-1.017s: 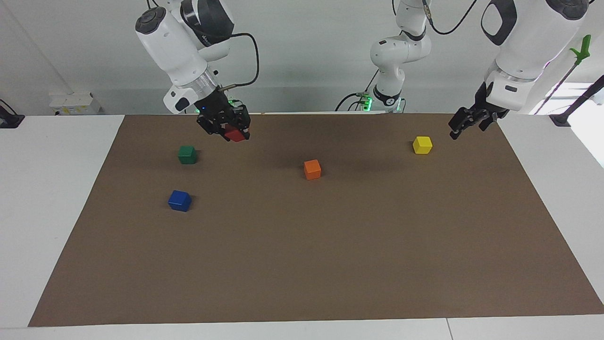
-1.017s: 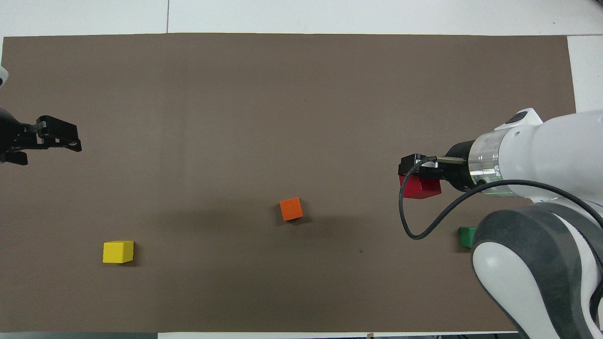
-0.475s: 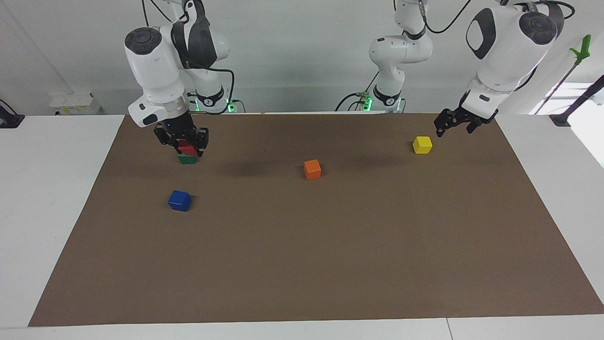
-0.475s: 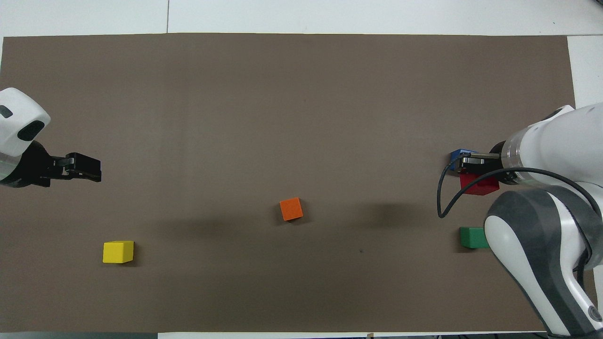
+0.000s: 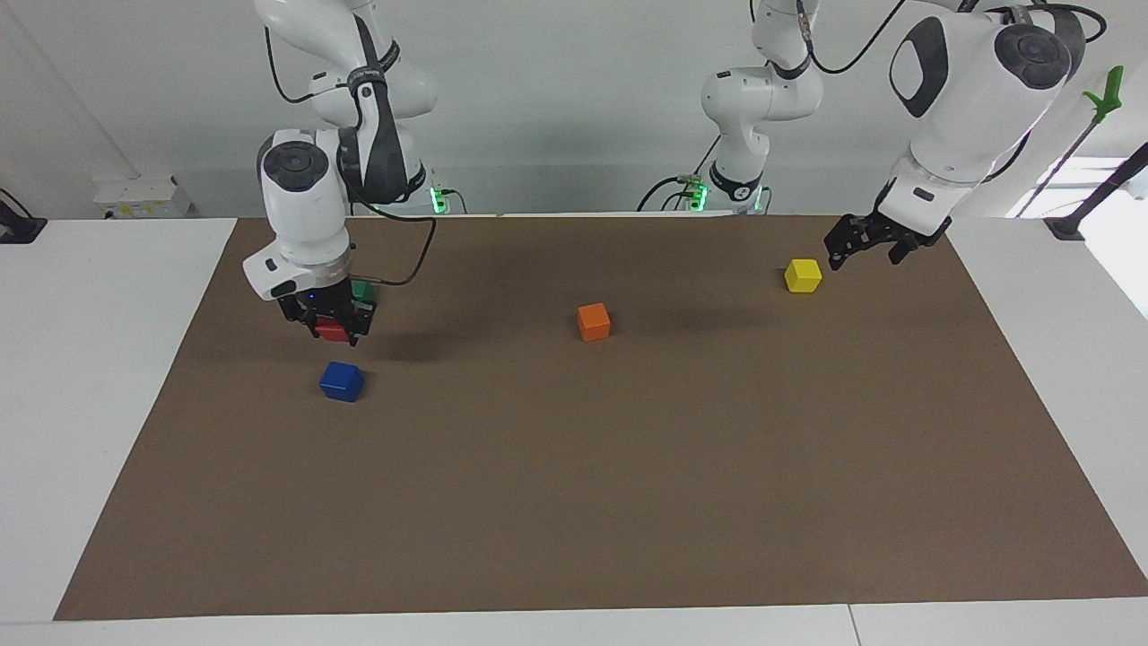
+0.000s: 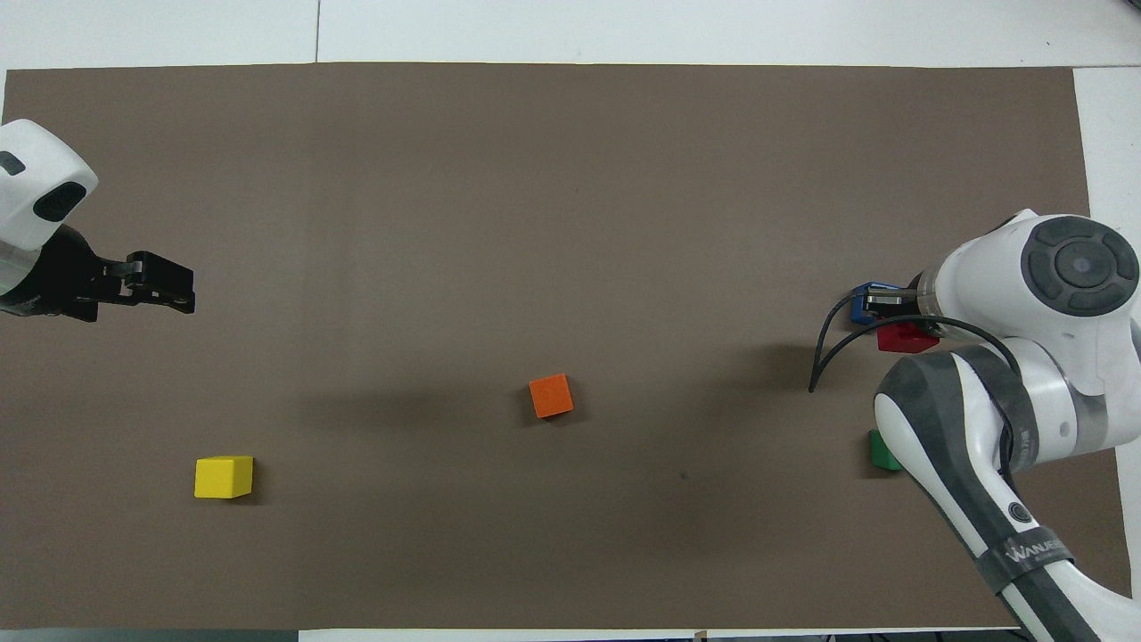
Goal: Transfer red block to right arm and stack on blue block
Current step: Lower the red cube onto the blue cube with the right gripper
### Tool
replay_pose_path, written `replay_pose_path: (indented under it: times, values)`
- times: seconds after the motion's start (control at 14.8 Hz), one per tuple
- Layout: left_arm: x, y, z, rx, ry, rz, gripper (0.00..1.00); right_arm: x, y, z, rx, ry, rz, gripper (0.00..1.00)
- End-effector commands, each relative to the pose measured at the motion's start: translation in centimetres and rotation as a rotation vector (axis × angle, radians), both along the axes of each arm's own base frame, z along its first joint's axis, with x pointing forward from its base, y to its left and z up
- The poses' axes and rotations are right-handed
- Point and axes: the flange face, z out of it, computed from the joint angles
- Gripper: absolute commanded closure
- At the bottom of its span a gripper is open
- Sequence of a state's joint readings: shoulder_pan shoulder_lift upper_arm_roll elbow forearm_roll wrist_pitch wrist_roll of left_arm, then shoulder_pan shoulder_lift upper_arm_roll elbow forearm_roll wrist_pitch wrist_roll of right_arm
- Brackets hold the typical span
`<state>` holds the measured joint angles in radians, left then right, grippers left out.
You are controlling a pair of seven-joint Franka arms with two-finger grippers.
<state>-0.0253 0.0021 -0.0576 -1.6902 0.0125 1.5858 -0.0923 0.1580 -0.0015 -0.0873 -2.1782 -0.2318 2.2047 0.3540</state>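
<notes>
Key relation: we judged that the coming move turned on the gap between the red block point(image 5: 333, 332) and the blue block point(image 5: 342, 381); in the facing view the blue block lay on the brown mat point(image 5: 574, 502) a little farther from the robots than the spot under the red one, so we expected a short carry outward and then a descent
Right gripper: we saw the right gripper point(image 5: 330, 325) pointing straight down, clamped on the red block and holding it clear of the mat
Red block: it hung in the air, not yet over the blue block and apart from it; in the overhead view the red block point(image 6: 902, 337) showed just beside the blue block point(image 6: 862, 304), both partly hidden by the right gripper point(image 6: 896, 312)
Nearer arm: we took the right arm as the one to finish, since the blue block sat at its end of the table
Left gripper: we found the left gripper point(image 5: 859, 246) waiting above the mat near the yellow block point(image 5: 803, 274), holding nothing; its fingers were wide apart
Bystanders: the green block point(image 5: 362, 289) stood nearer to the robots than the blue one, largely hidden by the right arm, and the orange block point(image 5: 593, 321) sat mid-mat, well apart
Progress: we judged the handover done and the stacking not yet done
</notes>
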Motion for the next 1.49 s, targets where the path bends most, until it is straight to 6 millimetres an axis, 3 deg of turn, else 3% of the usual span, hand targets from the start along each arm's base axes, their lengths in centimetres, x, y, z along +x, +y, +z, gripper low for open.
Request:
replay_pose_path:
  times: [0.0, 0.2, 0.34, 0.61, 1.15, 1.42]
  values:
    - [-0.8, -0.3, 0.5, -0.006, 0.02, -0.017, 0.0, -0.5, -1.5, -1.2, -0.011, -0.031, -0.02, 1.0]
    - [-1.4, -0.2, 0.5, -0.004, 0.032, -0.016, 0.0, 0.5, -2.2, -2.8, -0.003, -0.071, -0.015, 1.0]
    - [-2.9, -0.1, 0.1, -0.001, 0.037, -0.014, 0.0, 1.1, -2.2, -3.8, -0.009, -0.083, -0.014, 1.0]
    - [-1.7, 0.2, 0.2, -0.009, -0.032, -0.007, 0.0, 1.9, -2.3, -5.3, -0.079, -0.101, -0.058, 1.0]
    - [-1.7, 0.1, 0.4, -0.034, -0.035, 0.007, 0.0, 2.9, -1.5, -4.1, -0.08, -0.166, -0.17, 1.0]
    - [-1.6, 0.0, 0.6, -0.034, -0.043, 0.001, 0.0, 3.0, -1.7, -4.5, -0.029, -0.202, -0.168, 1.0]
